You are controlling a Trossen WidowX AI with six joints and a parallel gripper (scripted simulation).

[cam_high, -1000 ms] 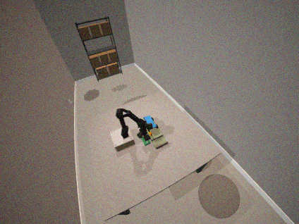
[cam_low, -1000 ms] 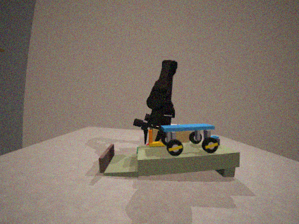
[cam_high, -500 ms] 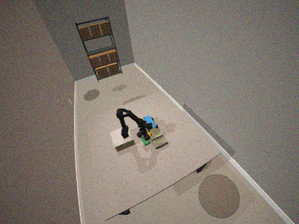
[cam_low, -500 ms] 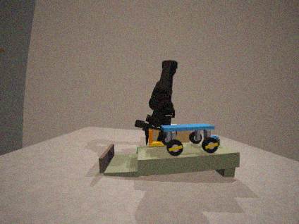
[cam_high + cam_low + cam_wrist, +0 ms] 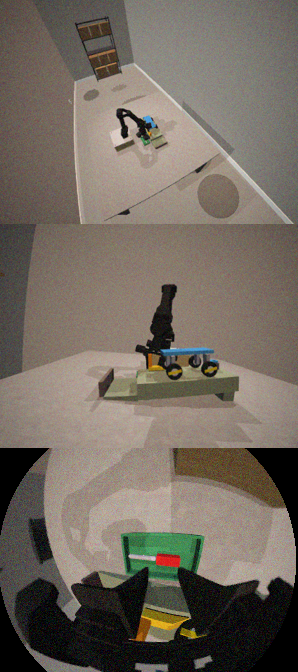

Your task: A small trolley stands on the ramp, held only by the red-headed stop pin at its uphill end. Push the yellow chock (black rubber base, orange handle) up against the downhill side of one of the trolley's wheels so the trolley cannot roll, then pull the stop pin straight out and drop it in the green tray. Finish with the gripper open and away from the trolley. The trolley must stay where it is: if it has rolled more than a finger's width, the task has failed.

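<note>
The pale table (image 5: 105, 183) carried everything, and a shelf rack (image 5: 83, 41) with brown boxes stood against the far wall. On the table sat the olive ramp (image 5: 190, 384), with the blue-topped trolley (image 5: 187, 351) resting on its slope, black wheels with yellow hubs planted on the surface. The black arm (image 5: 162, 319) reached down behind the trolley's lower end, rising from a light base block (image 5: 119, 140). The gripper (image 5: 162, 585) hung low over that end with its fingers partly apart, roughly midway in their travel, and nothing was caught between them. In the wrist view the green tray (image 5: 133, 547) lay just beyond the fingertips, and the stop pin (image 5: 160, 559) lay flat inside it, its pale shaft pointing left and its red head to the right. The yellow chock (image 5: 157, 367) sat on the ramp just beside the downhill wheel (image 5: 173, 371), its orange handle (image 5: 150, 359) standing upright; whether chock and wheel actually touched could not be made out.
</note>
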